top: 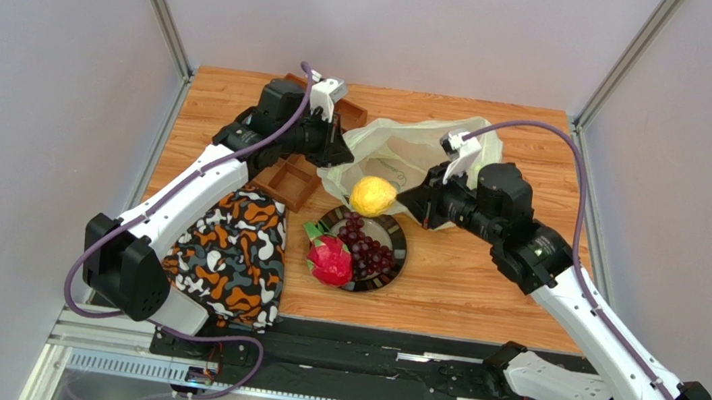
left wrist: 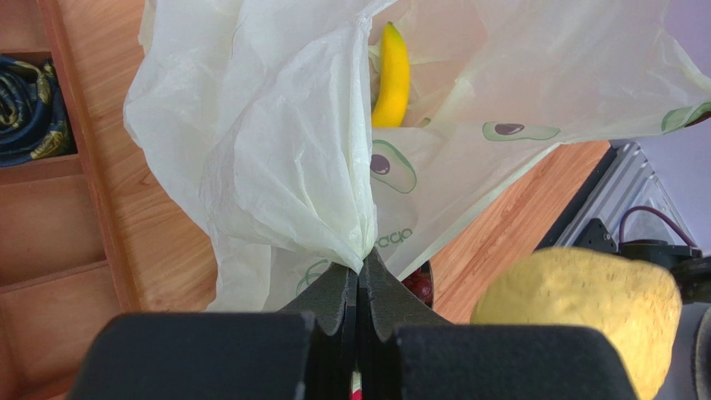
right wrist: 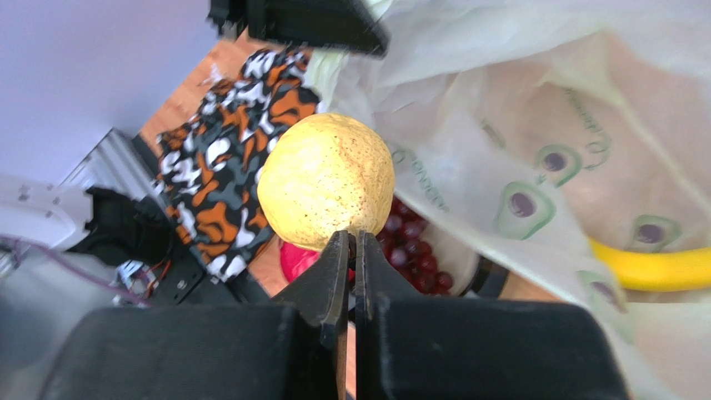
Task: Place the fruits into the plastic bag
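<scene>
Our right fingers (right wrist: 333, 268) clamp the round yellow fruit (top: 373, 196) at the bag's (top: 403, 146) lower-left lip in the overhead view, its mouth lying up-right, its edge pinched by our left fingers (left wrist: 330, 293).

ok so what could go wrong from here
1. The right gripper grips the round yellow fruit only at the tips of its jaws; it could slip and drop onto the grape bunch on the plate.
2. The left gripper pinches just one bunched fold of the plastic bag, so the mouth may sag and block the fruit.
</scene>
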Motion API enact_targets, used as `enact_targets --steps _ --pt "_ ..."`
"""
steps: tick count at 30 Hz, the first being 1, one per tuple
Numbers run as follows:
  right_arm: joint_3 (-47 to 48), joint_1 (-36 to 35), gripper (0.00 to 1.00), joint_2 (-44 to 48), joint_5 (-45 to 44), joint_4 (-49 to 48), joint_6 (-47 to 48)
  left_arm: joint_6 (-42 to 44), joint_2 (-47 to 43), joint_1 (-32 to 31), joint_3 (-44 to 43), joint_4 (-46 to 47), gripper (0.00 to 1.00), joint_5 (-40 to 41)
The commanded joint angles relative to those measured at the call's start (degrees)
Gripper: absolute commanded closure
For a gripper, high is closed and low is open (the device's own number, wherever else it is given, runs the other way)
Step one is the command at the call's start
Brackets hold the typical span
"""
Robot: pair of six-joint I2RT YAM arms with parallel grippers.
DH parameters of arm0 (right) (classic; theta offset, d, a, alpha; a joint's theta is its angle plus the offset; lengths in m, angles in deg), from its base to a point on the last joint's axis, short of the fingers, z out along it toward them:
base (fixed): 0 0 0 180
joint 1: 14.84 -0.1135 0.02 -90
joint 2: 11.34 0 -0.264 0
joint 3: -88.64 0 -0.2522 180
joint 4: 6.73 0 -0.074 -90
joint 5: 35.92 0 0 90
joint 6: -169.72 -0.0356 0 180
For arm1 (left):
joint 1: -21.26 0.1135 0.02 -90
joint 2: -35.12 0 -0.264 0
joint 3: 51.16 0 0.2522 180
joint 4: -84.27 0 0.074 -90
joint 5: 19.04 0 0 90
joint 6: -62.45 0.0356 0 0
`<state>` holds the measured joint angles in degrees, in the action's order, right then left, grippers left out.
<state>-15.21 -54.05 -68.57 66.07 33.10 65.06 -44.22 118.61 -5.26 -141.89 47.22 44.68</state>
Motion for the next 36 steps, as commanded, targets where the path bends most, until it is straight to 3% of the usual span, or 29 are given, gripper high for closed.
enact_targets --steps 1,5,15,24,36 --pt "7.29 -0.09 1.0 -5.67 -11.7 1.08 2.87 -0.74 -0.42 0.16 0.06 1.93 1.0 -1.14" --pt "14.06 -0.09 1.0 -11.75 -21.81 4.08 6.04 -0.65 -1.13 0.16 0.68 1.76 1.0 -0.88" --pt "23.82 -0.09 1.0 -29.67 -27.37 7.86 9.12 -0.56 -1.74 0.16 0.77 1.4 1.0 -0.96" --pt "24.62 0.35 1.0 -39.88 -32.99 7.69 10.17 -0.38 -1.92 0.16 1.03 1.32 1.0 -0.7" --pt "21.72 4.22 1.0 -46.3 -29.92 7.24 8.42 -0.38 -2.01 0.16 1.47 1.76 1.0 -0.52"
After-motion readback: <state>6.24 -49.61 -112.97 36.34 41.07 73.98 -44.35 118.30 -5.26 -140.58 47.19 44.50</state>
